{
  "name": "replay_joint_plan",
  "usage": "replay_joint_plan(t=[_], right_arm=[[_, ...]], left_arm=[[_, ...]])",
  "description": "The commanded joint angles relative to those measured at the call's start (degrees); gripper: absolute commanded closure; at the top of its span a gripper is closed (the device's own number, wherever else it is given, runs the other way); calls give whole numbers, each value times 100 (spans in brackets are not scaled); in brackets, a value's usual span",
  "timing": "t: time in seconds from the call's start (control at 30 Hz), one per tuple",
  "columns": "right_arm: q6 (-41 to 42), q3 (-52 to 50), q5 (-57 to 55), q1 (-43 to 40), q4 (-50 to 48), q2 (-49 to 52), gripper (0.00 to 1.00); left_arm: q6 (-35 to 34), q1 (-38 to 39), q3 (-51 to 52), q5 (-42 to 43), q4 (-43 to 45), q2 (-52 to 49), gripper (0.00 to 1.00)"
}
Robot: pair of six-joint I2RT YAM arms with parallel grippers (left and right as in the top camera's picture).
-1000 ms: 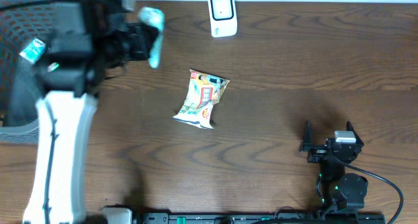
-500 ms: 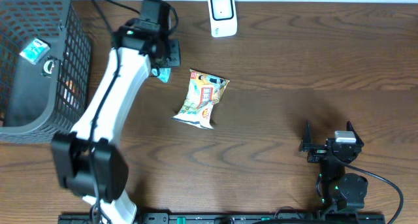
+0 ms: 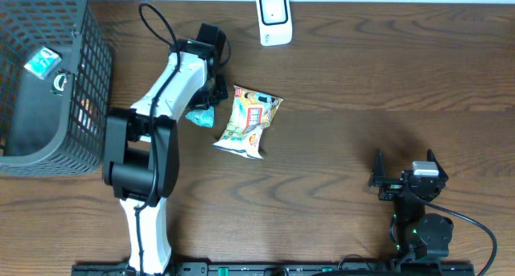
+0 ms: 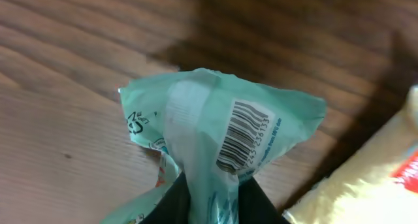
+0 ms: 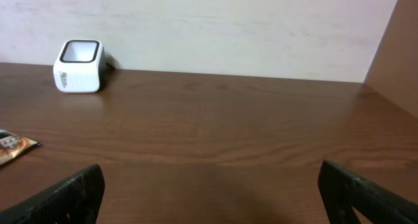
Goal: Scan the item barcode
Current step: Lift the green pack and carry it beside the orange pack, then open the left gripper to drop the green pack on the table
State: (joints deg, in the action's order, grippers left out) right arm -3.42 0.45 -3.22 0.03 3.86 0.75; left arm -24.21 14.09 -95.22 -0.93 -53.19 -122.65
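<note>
The right hand (image 3: 404,157) rests at the near edge of the brown wooden desk (image 3: 362,83) with its jaws fully spread and nothing between them; it takes no part in the present step. Farther in, at mid-desk, the left hand (image 4: 212,209) is closed to a narrow gap on the gathered end of the teal plastic packet (image 4: 215,126), which sits low over the desk, just beside the yellow printed snack packet (image 3: 248,121). The black-and-white barcode (image 4: 243,138) on the teal packet faces the left wrist camera and is not crumpled. The step in hand appears to be item placement on the desk, not presentation, since the packet is well apart from the white box-shaped scanner (image 3: 273,18) at the far edge. The next move calls for a wider opening of the left jaws to release the teal packet onto the desk beside the yellow packet. The dark mesh basket (image 3: 90,83) stands at the far left.
</note>
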Motion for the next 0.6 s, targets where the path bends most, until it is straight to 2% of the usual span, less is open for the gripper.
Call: replay_joint_plan(t=[0.0, 0.1, 0.17, 0.23, 0.3, 0.4, 0.5, 0.57], right_arm=[[15, -13, -26, 39, 17, -11, 1], [15, -13, -26, 39, 17, -11, 1], [15, -13, -26, 39, 15, -11, 1], [15, -13, -26, 39, 15, -11, 1], [15, -13, -26, 39, 17, -11, 1], [15, -13, -26, 39, 17, -11, 1], [15, -13, -26, 39, 17, -11, 1], [15, -13, -26, 39, 17, -11, 1]], left_arm=[[-245, 15, 24, 439, -33, 0, 74], [-20, 13, -48, 811, -33, 63, 69], [181, 13, -168, 1029, -68, 162, 58], [345, 13, -317, 1268, -107, 330, 37], [546, 4, -511, 1318, -153, 564, 25], [837, -57, -887, 1276, -181, 1036, 24], [833, -223, -1314, 855, -107, 1635, 23], [831, -420, -1521, 586, 96, 2122, 15]])
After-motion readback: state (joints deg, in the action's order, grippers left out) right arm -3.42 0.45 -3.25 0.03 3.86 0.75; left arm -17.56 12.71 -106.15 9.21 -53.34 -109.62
